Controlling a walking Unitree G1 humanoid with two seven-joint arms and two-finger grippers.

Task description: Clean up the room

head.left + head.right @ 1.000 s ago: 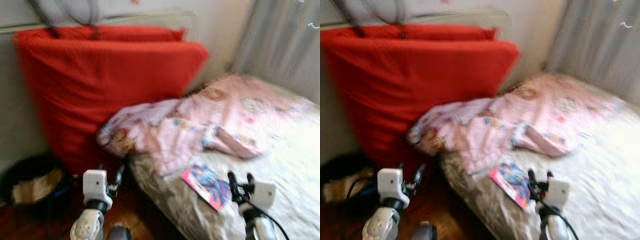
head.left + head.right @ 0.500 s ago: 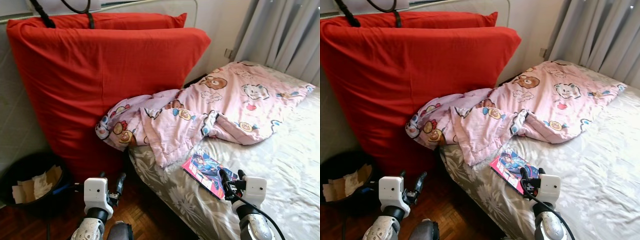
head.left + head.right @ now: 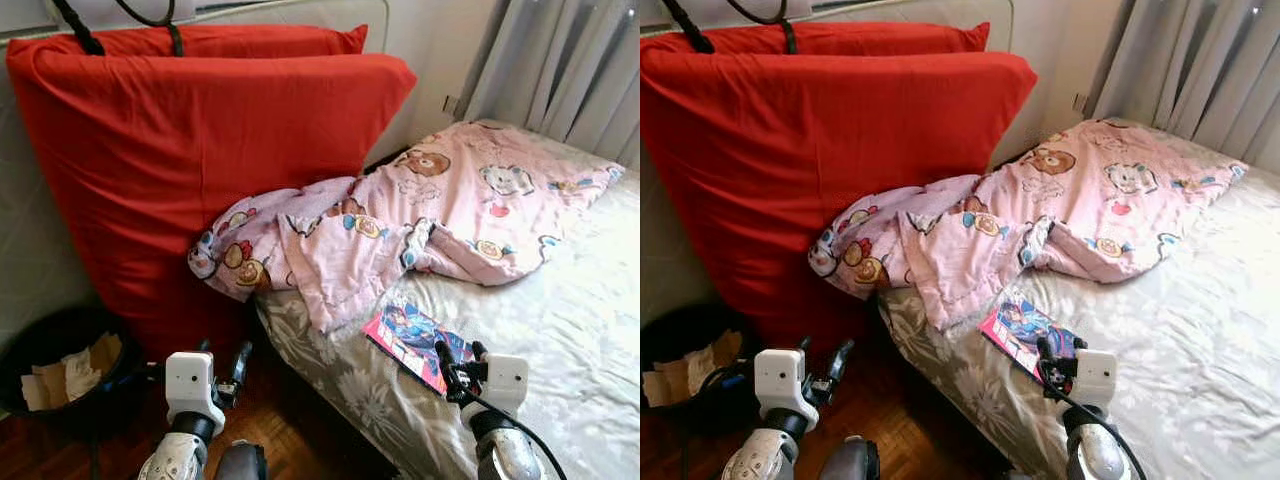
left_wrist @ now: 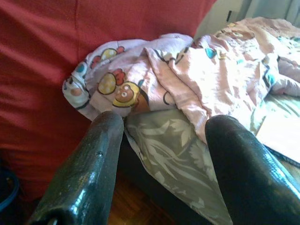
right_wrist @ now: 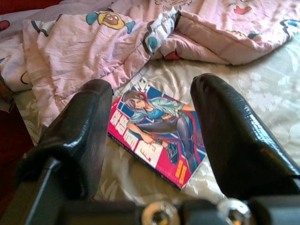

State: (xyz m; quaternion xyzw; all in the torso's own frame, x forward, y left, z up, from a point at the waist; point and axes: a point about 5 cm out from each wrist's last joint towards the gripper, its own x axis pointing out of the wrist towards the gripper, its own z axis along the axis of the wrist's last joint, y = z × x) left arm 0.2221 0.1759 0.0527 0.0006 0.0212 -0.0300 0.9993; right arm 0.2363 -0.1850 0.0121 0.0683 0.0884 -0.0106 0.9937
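Two red cushions, stacked against wall, upper left of frame. One pink cartoon blanket, centre. One comic book, lower centre right. One bed, right side. One black bin with paper scraps, lower left. Two robot hands: left hand, right hand, bottom edge.

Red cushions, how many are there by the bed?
2. One big red cushion leans against the wall beside the bed; a second red cushion stands behind it, peeking above. More could be hidden behind.
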